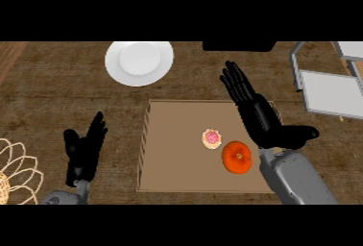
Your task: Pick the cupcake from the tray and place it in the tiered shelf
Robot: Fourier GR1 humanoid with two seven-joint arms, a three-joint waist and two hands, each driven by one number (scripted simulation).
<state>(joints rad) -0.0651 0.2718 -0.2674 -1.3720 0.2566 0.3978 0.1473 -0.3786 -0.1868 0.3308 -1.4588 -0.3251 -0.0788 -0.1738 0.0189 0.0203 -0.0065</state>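
Centrally, brown tray [170, 178] on wooden desk [64, 96]; cupcake [211, 138] at tray middle, orange fruit [236, 157] just lower right of it. Right robot hand [251, 108] above tray's right edge, fingers straight, holding nothing. Left robot hand [83, 149] lower left, open, fingers up. White plate [139, 62] top centre. Grey tiered shelf [330, 91] upper right. Wire basket [18, 173] at left edge.

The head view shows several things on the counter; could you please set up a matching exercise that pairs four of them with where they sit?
Things:
1. cupcake
2. orange fruit
3. white plate
4. tiered shelf

Places:
A. far right of the counter
B. beyond the tray, upper left
C. on the tray, nearer the robot, by the right hand
D. on the tray, just left of and beyond the fruit

Pairs: 1-D, 2-C, 3-B, 4-A
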